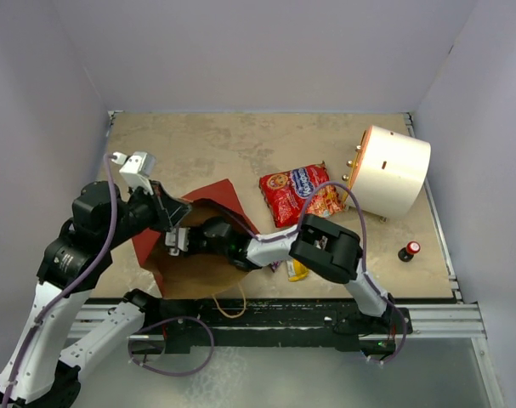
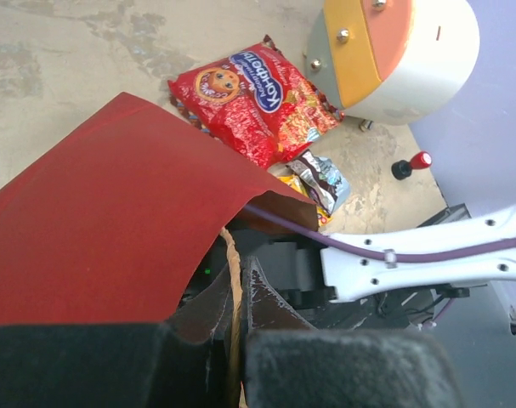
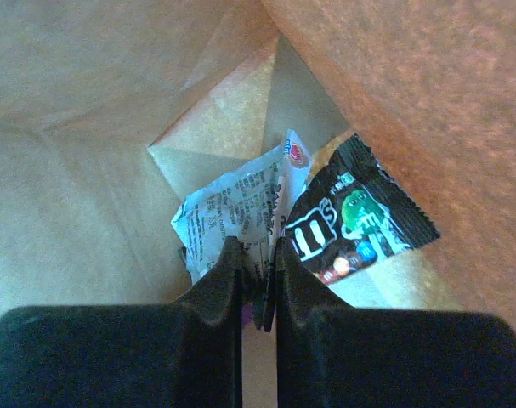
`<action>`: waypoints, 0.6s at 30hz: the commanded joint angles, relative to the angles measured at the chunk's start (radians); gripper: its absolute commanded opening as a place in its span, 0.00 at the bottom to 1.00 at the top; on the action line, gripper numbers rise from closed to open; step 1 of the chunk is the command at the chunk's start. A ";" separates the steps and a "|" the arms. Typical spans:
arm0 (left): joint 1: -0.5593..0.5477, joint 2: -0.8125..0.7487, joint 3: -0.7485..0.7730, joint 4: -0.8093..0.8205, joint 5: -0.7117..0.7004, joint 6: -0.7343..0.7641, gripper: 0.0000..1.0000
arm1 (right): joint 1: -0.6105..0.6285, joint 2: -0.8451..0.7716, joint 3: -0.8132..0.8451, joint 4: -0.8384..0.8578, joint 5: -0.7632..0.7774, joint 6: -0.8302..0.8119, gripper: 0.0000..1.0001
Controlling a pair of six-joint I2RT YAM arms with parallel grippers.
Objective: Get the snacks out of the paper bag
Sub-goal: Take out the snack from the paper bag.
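Jaws of my left gripper [image 2: 240, 283] are pressed together on the kraft-brown rim of the paper bag [image 2: 113, 195], with a strip of that rim standing between my fingers. The bag lies on its side at the near left of the table [image 1: 198, 144], red outside uppermost, its mouth turned toward my bases. One thin handle [image 1: 232, 304] loops over the table's near edge.

My right arm reaches leftward into that mouth. Inside, my right gripper [image 3: 258, 262] has its jaws drawn almost together, pinching the lower edge of a white printed wrapper [image 3: 240, 204] that lies in the bag's far corner. A dark candy packet [image 3: 351, 221] lies just to the right of it, touching it and leaning against the bag's wall.

Outside the bag, just right of its mouth, lie a yellow wrapper [image 2: 293, 184] and a silver-brown wrapper [image 2: 323, 177], touching one another. Beyond them the large red packet [image 1: 300, 194] rests flat on the table. A white cylinder [image 1: 398, 174] lies on its side near the packet's right end, and a red-capped knob [image 1: 409, 250] stands nearer the right edge.
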 commanded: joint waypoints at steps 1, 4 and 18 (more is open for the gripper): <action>0.000 -0.010 -0.035 0.091 -0.066 -0.043 0.00 | 0.000 -0.127 -0.061 -0.026 -0.016 -0.002 0.00; 0.000 -0.009 -0.048 0.112 -0.099 -0.047 0.00 | -0.001 -0.206 -0.109 -0.071 -0.047 0.001 0.00; 0.000 0.066 -0.074 0.220 -0.119 0.016 0.00 | 0.000 -0.720 -0.396 -0.370 -0.040 -0.069 0.00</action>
